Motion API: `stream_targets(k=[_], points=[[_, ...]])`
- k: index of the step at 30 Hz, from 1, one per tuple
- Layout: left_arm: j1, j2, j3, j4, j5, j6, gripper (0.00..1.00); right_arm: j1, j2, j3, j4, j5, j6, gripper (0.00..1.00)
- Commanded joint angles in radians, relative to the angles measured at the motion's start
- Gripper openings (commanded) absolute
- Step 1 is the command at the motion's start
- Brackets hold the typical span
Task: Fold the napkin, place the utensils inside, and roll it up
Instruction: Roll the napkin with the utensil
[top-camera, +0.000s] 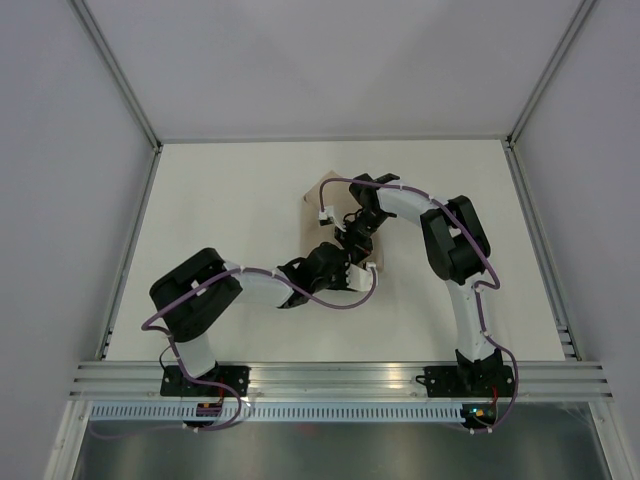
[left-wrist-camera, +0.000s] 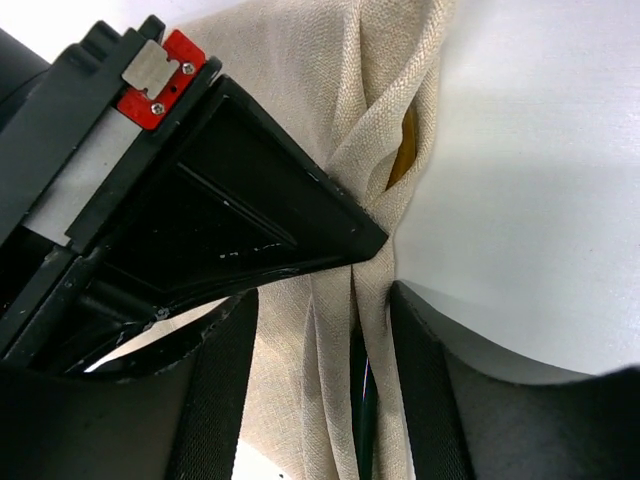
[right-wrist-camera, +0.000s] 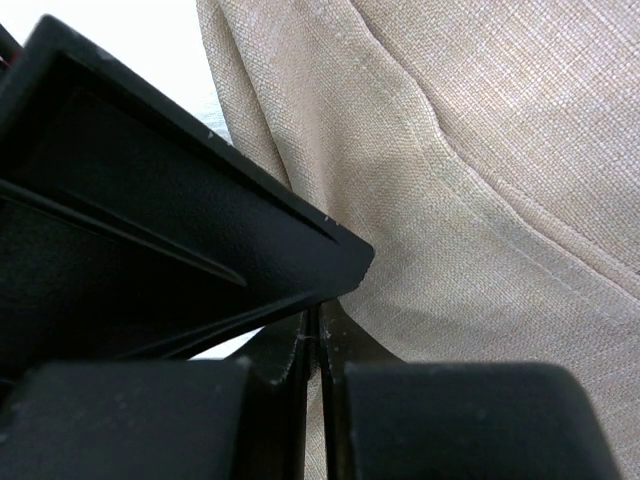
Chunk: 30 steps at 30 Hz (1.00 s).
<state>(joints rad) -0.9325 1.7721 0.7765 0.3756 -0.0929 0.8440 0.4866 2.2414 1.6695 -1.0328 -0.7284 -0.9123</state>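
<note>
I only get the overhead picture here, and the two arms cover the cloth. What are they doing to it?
Observer: The left wrist view shows the left gripper closing around a bunched fold of the napkin.
Operator: And the other arm?
Observer: The right gripper has its fingers nearly together on the cloth edge, seen by its own camera.
Operator: Any cutlery in there?
Observer: A thin dark stick runs along the fold between the left fingers; I cannot tell which utensil.

Your plain beige-tan woven napkin, black gripper fingers, a red tab at their 10 o'clock.
</note>
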Motion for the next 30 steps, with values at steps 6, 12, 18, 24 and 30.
stream_targets(k=[6, 12, 18, 24, 30], points=[[0.001, 0.050, 0.033, -0.170, 0.041, 0.059, 0.55, -0.005, 0.086, -0.020, -0.030, 0.078, -0.056, 0.06], [-0.008, 0.059, 0.041, -0.202, 0.044, 0.063, 0.41, -0.008, 0.089, -0.014, -0.039, 0.070, -0.060, 0.06], [-0.020, 0.070, 0.053, -0.227, 0.033, 0.050, 0.31, -0.013, 0.089, -0.014, -0.042, 0.066, -0.063, 0.06], [-0.026, 0.079, 0.089, -0.277, 0.038, 0.012, 0.09, -0.013, 0.078, -0.027, -0.041, 0.063, -0.065, 0.06], [-0.026, 0.079, 0.148, -0.343, 0.079, -0.069, 0.02, -0.011, 0.014, -0.062, -0.018, 0.049, -0.046, 0.10]])
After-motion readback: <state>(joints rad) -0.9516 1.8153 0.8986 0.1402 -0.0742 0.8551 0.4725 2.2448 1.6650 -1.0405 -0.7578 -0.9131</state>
